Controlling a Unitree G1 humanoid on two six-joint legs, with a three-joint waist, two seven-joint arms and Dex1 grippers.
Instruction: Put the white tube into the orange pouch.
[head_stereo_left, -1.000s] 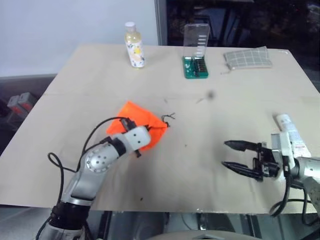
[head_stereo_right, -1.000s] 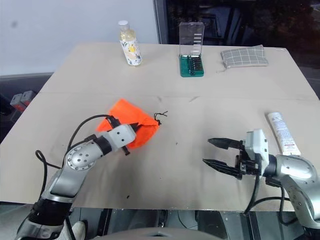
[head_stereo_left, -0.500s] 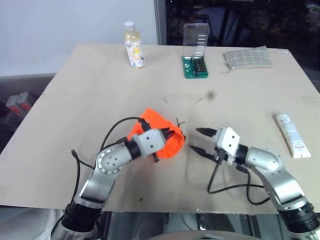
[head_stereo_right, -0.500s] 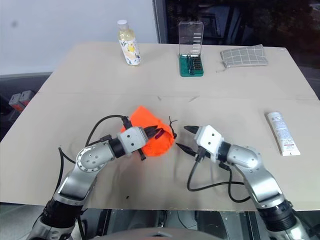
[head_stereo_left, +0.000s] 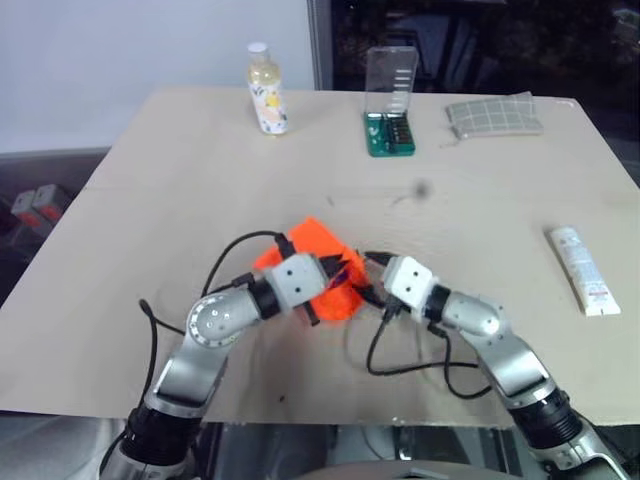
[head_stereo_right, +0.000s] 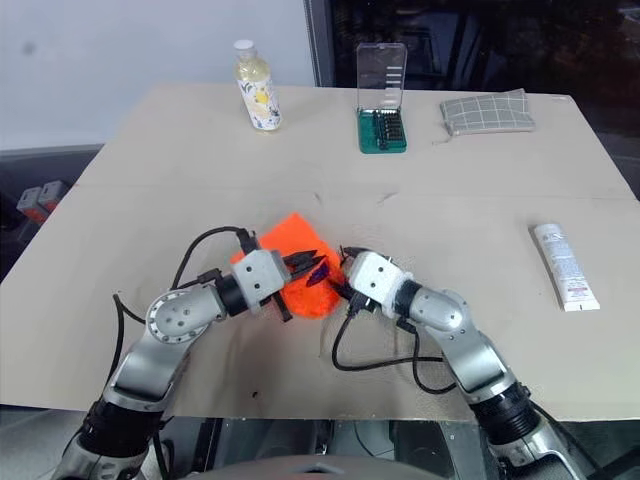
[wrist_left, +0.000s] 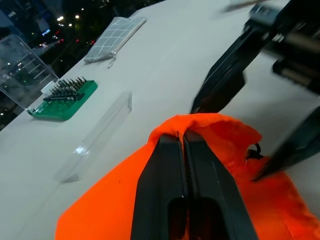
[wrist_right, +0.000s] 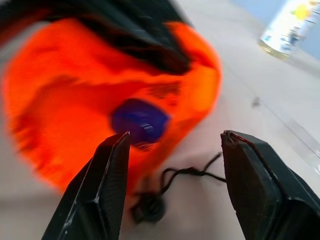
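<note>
The orange pouch (head_stereo_left: 312, 240) lies near the table's middle front, one fold lifted. My left gripper (wrist_left: 181, 136) is shut on that fold of orange fabric. From the right, my right gripper (wrist_right: 175, 134) points at the pouch's gathered mouth, open, with nothing between its fingers. Its black fingers (wrist_left: 222, 82) straddle the mouth just short of the fabric, and the dark cord (wrist_right: 176, 175) trails on the table below them. The white tube (head_stereo_left: 580, 270) lies flat far off at the right edge, apart from both grippers.
At the table's back stand a pale yellow bottle (head_stereo_left: 268, 90), a green bit case with a clear lid (head_stereo_left: 391, 110) and a grey checked pouch (head_stereo_left: 495, 115). Black cables loop from both wrists over the front of the table (head_stereo_left: 150, 200).
My right gripper has swung left from near the tube to the pouch's mouth, still open. The left gripper has drawn the pouch a little to the right and up.
</note>
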